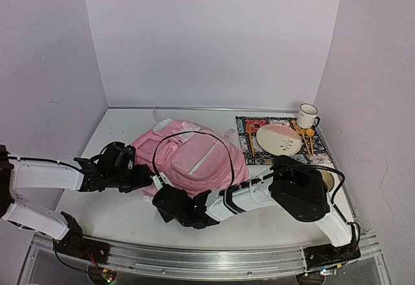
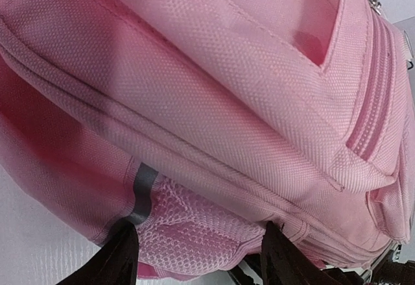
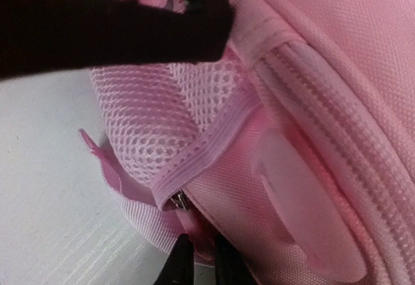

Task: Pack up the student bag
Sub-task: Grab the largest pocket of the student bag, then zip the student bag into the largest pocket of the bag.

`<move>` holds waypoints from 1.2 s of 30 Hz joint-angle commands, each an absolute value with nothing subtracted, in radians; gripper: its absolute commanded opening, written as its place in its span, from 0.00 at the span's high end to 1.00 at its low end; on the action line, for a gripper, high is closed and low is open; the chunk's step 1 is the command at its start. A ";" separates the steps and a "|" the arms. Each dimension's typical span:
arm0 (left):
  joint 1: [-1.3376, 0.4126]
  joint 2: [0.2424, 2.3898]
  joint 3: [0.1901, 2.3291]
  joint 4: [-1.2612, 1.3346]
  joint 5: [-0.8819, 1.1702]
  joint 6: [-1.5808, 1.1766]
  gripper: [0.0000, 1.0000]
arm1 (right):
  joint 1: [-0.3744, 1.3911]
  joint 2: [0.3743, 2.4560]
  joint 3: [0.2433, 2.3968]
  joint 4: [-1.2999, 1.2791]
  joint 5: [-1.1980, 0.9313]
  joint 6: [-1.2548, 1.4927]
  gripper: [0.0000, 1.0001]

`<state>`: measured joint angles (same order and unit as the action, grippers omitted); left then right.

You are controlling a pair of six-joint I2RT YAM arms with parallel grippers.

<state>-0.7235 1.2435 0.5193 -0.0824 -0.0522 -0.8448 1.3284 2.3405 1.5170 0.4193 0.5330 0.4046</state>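
Large soft pink fabric student bag (image 1: pixel 194 158) lies flat mid-worktop, front up, w/ zipped pocket & a pale patch on top. It sits on a white worktop (image 1: pixel 123 129) inside plain pale walls.

Left gripper (image 1: pixel 144 176) is low at the bag's left edge, arm coming in from the left. In the left wrist view the gripper (image 2: pixel 201 249) has its jaws wide, one dark finger each side of a pink mesh side pocket (image 2: pixel 194 226). A grey strip (image 2: pixel 141 194) runs down the fabric just left of the mesh. Can't tell if the tips press the cloth. They hold nothing.

Right gripper (image 1: pixel 162 192) is at the bag's near-left corner, close to the left one, arm reaching across from the near right. In the right wrist view the gripper (image 3: pixel 198 262) has its jaws narrow, nipped on a pink strip of the bag (image 3: pixel 311 103). The strip hangs just below a small metal zip slider (image 3: pixel 178 199), where the mesh pocket's (image 3: pixel 162 116) hem meets the zip line.

Far right, apart from the bag: dark patterned rectangular mat (image 1: pixel 262 158). On it are a round cream-and-pink plate (image 1: pixel 279 139) and yellow-orange utensils (image 1: pixel 307 139) right of the plate. A white mug w/ dark rim (image 1: pixel 308 115) stands at the mat's far-right corner.
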 commanded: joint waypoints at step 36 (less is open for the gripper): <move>-0.698 1.456 0.532 -0.011 -0.128 -0.839 0.39 | 1.321 2.064 1.126 0.341 0.363 0.702 1.00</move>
